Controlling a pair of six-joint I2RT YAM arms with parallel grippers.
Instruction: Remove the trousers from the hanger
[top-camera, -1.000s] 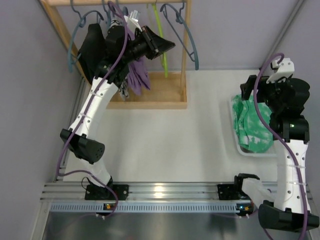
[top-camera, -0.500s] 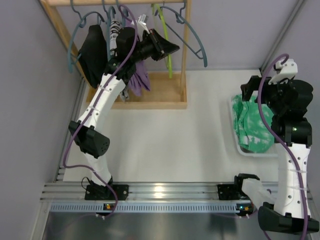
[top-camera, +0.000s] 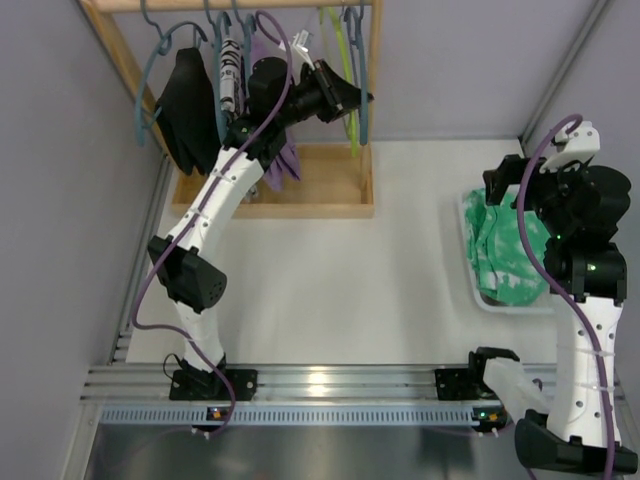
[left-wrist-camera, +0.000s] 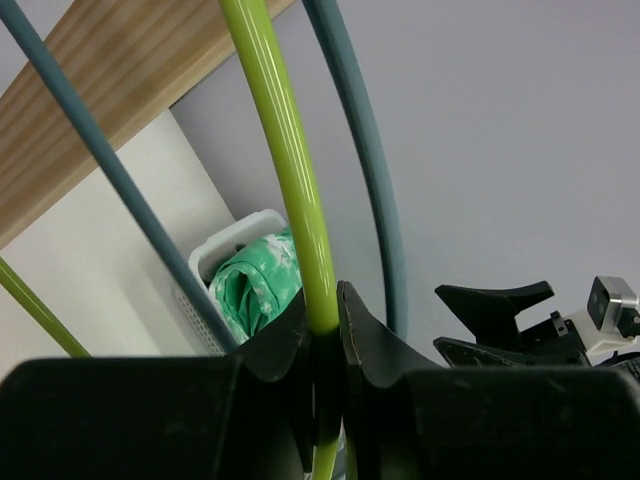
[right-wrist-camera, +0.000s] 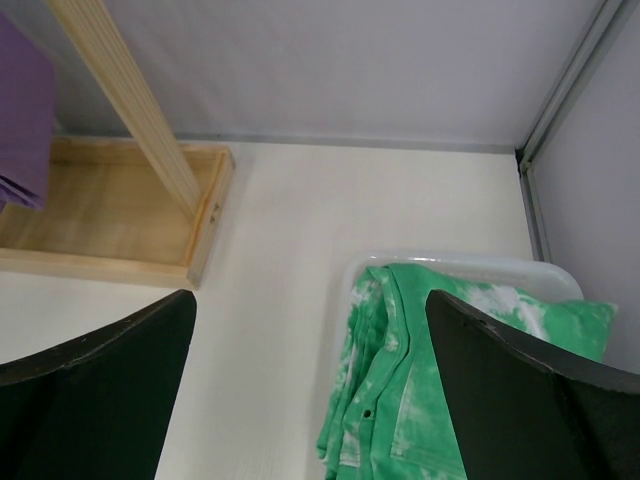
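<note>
The green tie-dye trousers (top-camera: 505, 255) lie bunched in a white basket (top-camera: 468, 215) at the right, off any hanger. They also show in the right wrist view (right-wrist-camera: 430, 380) and the left wrist view (left-wrist-camera: 255, 285). My left gripper (top-camera: 350, 97) is up at the wooden rack, shut on the bare lime-green hanger (top-camera: 347, 45). In the left wrist view the hanger's rod (left-wrist-camera: 285, 170) runs between the closed jaws of that gripper (left-wrist-camera: 322, 300). My right gripper (top-camera: 500, 185) hovers above the basket, open and empty (right-wrist-camera: 310, 300).
The wooden rack (top-camera: 300, 205) stands at the back left. On it hang a black garment (top-camera: 190, 100), a striped one (top-camera: 228, 70), a purple one (top-camera: 280, 160) and bare blue hangers (top-camera: 362, 75). Grey walls close off both sides.
My left gripper has moved right and slightly down along the rack with the lime hanger. The blue hanger beside it has swung back to hang upright. The right arm has shifted slightly.
</note>
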